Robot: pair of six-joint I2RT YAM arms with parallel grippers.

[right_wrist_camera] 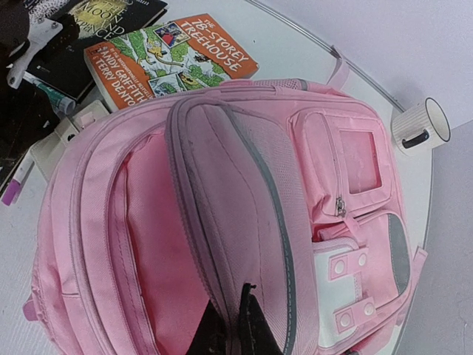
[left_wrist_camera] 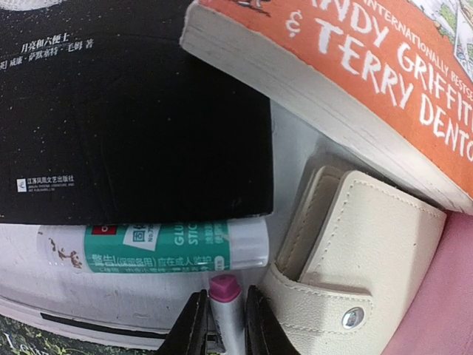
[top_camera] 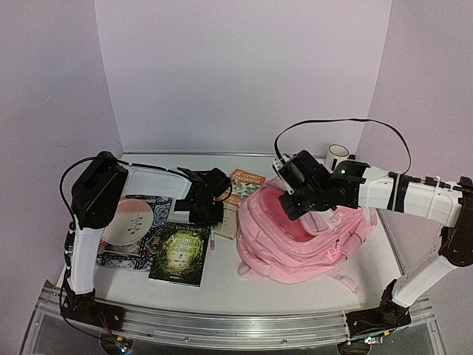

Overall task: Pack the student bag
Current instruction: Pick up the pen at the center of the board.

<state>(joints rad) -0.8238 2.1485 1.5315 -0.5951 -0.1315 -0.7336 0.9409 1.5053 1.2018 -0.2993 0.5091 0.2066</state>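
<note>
Pink student bag (top_camera: pixel 310 237) flat on desk (top_camera: pixel 295 296), main pocket gaping, right tool (right_wrist_camera: pixel 238 318) pinched together on bag's grey-trimmed flap edge, left tool (left_wrist_camera: pixel 225 314) just left of bag, clamped on pink-capped silver tube (left_wrist_camera: pixel 225 287), cream wallet (left_wrist_camera: pixel 355 251) and glue stick (left_wrist_camera: pixel 162 248) near bag's left side, orange book (top_camera: pixel 245 185) behind bag.

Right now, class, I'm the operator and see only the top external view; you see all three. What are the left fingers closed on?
Observer: A slim silver tube with a pink cap, clamped between the left fingers.
Operator: And the right fingers?
Observer: Shut on the grey-trimmed flap edge of the student bag, beside its open main compartment.
</note>
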